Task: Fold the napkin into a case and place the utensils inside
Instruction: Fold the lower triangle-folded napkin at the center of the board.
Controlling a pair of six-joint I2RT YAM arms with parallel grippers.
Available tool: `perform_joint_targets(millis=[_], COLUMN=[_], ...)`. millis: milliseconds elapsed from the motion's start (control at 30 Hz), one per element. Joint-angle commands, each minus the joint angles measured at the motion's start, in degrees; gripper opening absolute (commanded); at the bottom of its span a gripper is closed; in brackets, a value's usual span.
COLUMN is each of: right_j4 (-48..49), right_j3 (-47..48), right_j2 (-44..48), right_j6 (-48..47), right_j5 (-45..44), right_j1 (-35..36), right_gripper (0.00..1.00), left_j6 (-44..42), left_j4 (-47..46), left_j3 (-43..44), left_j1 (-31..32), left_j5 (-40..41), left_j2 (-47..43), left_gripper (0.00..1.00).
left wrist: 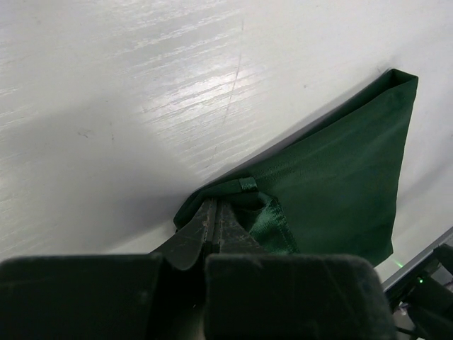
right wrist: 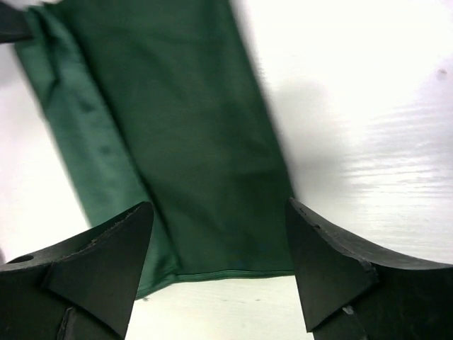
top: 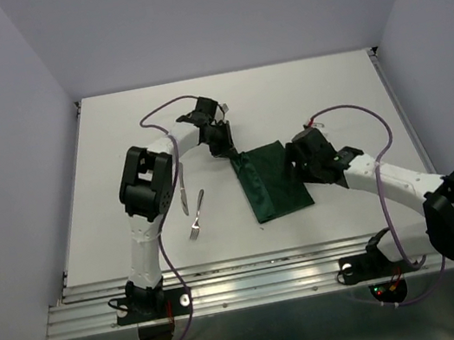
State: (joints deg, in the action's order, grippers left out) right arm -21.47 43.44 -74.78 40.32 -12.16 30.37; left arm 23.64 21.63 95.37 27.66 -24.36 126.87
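Your left end effector (top: 234, 156) is clenched tight. In its wrist view the two fingers (left wrist: 211, 225) meet on a bunched corner of the dark green napkin (left wrist: 340, 184), and the hem curls up around the tips. That is the far left corner of the cloth, and the rest of the napkin spreads away from this end effector toward the near right, lying flat on the white desk (top: 327, 90).

Your right end effector (top: 301, 166) is released, with its jaws standing wide apart and nothing held between them. From its wrist camera the folded napkin (right wrist: 184, 127) lies directly beneath and ahead of the open jaws. The near hem runs across the gap between the fingers, and a lighter strip of an under layer shows along the left side. The fingertips do not touch the cloth but hang a little way over it.

The fork (top: 197, 215) lies on the desk to the left of the left end effector and nearer the bases, well apart from the napkin (top: 275, 183). The knife (top: 184, 197) lies just beside the fork. The left arm's elbow stands close against the knife.
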Motion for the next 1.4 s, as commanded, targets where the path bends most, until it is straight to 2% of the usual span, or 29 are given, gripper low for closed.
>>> perform_joint_targets(millis=[0, 67, 100, 133, 233, 267, 400, 667, 933, 1167, 1367], right_j4=[-0.9, 0.1, 1.6, 2.7, 6.2, 7.7, 9.4, 6.5, 6.6, 10.0, 11.4], right_j3=[4.5, 5.9, 6.4, 7.1, 8.8, 9.0, 9.9, 11.6, 8.4, 4.5, 3.1], right_j2=[0.1, -2.9, -4.0, -6.0, -9.7, -10.4, -12.9, -18.7, -20.6, -20.1, -20.3], right_j6=[0.7, 0.3, 0.2, -0.3, -0.9, -1.0, -1.6, 0.9, 3.6, 4.9, 5.8], right_j5=[-3.4, -1.5, -0.8, 1.1, 5.5, 6.8, 10.1, 0.0, -5.1, -3.1, -2.2], right_j1=[5.1, 8.9, 10.1, 11.5, 14.2, 14.7, 14.7, 14.7, 14.7, 14.7, 14.7], right_gripper=[0.80, 0.71, 0.55, 0.47, 0.26, 0.22, 0.21, 0.13, 0.09, 0.09, 0.09], left_j6=[-2.8, -2.5, -2.3, -1.8, -0.6, -0.3, 1.1, 4.1, 5.2, 5.4, 5.2], left_j4=[1.5, 1.7, 1.8, 2.0, 2.7, 3.2, 4.4, 3.2, -0.5, -2.2, -2.3], left_j3=[1.9, 2.3, 2.4, 2.6, 3.1, 3.7, 4.1, 4.0, 1.7, -0.5, -4.5], left_j1=[0.6, 0.6, 0.6, 0.6, 0.6, 0.6, 0.7, 0.9, 1.0, 0.9, 0.9], left_j5=[-1.0, -0.8, -0.6, -0.2, 0.9, 1.4, 3.7, 3.9, 1.7, 3.7, 8.1], left_j2=[1.0, 1.2, 1.3, 1.4, 1.6, 1.6, 1.4, 0.4, -2.6, -8.2, -11.8], left_gripper=[0.00, 0.00, 0.00, 0.00, 0.00, 0.00, 0.00, 0.00, 0.00, 0.00, 0.08])
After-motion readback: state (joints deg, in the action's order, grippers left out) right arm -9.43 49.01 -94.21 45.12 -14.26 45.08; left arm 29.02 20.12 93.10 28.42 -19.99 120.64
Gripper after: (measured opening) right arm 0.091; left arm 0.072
